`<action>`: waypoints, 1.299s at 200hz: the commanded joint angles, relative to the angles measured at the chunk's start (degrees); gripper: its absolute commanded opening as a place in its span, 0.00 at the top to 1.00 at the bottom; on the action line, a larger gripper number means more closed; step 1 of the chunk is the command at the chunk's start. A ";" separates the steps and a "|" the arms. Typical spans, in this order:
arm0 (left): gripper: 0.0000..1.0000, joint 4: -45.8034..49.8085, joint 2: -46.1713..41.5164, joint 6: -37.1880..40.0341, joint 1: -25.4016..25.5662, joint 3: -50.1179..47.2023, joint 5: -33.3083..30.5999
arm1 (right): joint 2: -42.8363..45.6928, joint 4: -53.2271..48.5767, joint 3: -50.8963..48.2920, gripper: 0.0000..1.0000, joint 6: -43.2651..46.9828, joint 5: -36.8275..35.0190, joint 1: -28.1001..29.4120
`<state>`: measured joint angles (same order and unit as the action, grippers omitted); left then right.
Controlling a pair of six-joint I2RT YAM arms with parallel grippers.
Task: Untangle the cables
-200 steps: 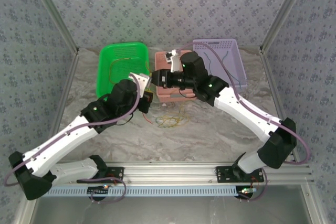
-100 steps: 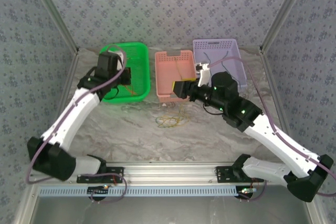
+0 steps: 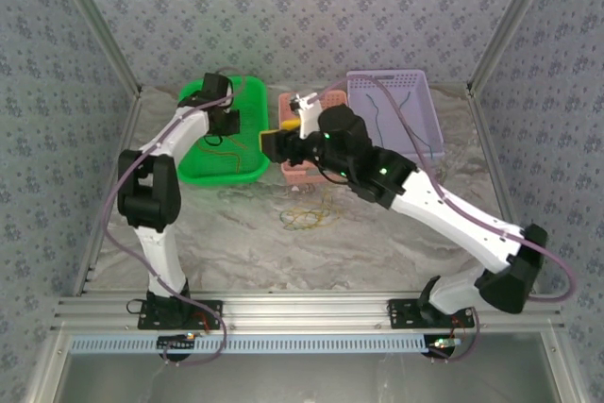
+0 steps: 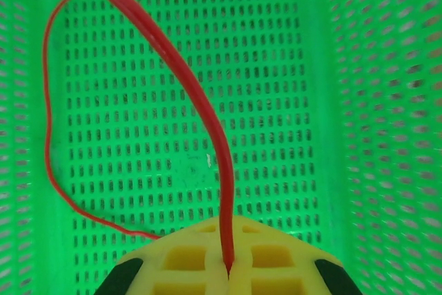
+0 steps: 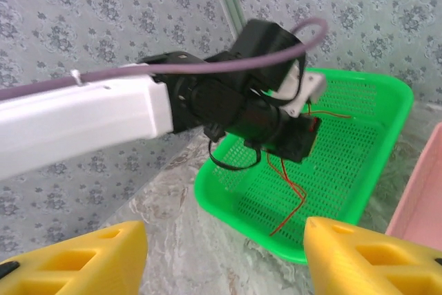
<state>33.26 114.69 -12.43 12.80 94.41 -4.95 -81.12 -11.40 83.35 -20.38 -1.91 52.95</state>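
My left gripper [image 3: 229, 124] hangs over the green basket [image 3: 247, 169], shut on a thin red cable [image 4: 207, 112] pinched between its yellow fingertips [image 4: 276, 267]. The red cable loops down onto the basket floor [image 5: 293, 195]. A small tangle of yellow and green cables [image 3: 305, 217] lies on the marble table in front of the pink basket [image 3: 293, 173]. My right gripper [image 3: 270, 143] hovers between the green and pink baskets, open, with nothing between its yellow fingers [image 5: 76, 262]. It faces the left gripper [image 5: 297, 136].
A purple basket [image 3: 396, 82] at the back right holds a thin blue cable [image 3: 415, 134]. The right arm stretches across the pink basket. Patterned walls and metal posts close in the back and sides.
The left arm swung from the table's middle out to the green basket, carrying the red cable. The right gripper drew back right, then returned left of the pink basket, jaws wider.
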 commanded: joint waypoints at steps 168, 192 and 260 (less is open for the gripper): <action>0.33 3.02 -41.23 -20.67 26.39 -27.46 -7.67 | 11.16 -2.14 -41.00 0.41 -27.16 -2.74 -19.06; 0.36 -4.38 -46.62 -32.79 33.36 -41.14 -5.84 | 10.99 -0.84 -42.92 0.43 -27.45 -1.43 -21.14; 0.23 -29.67 -43.90 -61.37 38.11 -59.92 -3.01 | 12.47 0.55 -44.42 0.45 -28.50 -1.03 -18.06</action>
<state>16.34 69.32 -59.99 50.76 37.12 -8.36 -70.37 -11.94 39.20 -47.66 -3.18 33.36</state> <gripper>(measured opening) 0.767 0.550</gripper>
